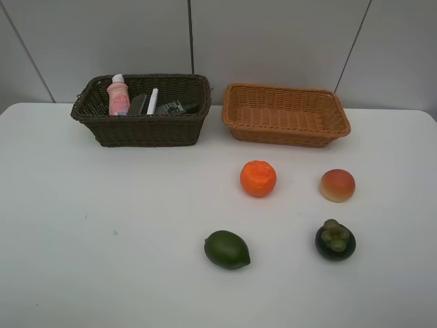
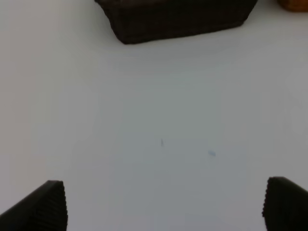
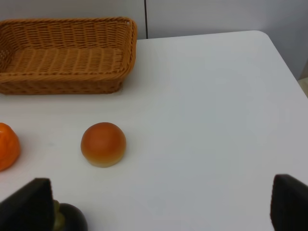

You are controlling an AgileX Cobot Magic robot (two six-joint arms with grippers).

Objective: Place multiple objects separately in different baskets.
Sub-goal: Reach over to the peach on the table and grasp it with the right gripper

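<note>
Found pink bottle (image 1: 119,97), black eraser (image 1: 138,104), white marker (image 1: 152,101) and dark green bottle (image 1: 179,107) packed inside dark brown basket (image 1: 143,130), evidently grouped as household items. Found light tan basket (image 1: 287,133) holding nothing, seemingly reserved for fruit. Spotted orange (image 1: 258,178), peach (image 1: 337,185), green fruit (image 1: 227,249) and mangosteen (image 1: 334,240) loose on table (image 1: 102,225), well apart, each with room for a grasp. Saw left gripper (image 2: 166,206) spread wide over bare table, pinching nothing. Saw right gripper (image 3: 159,207) spread likewise near peach and mangosteen, probably poised for fruit.
</note>
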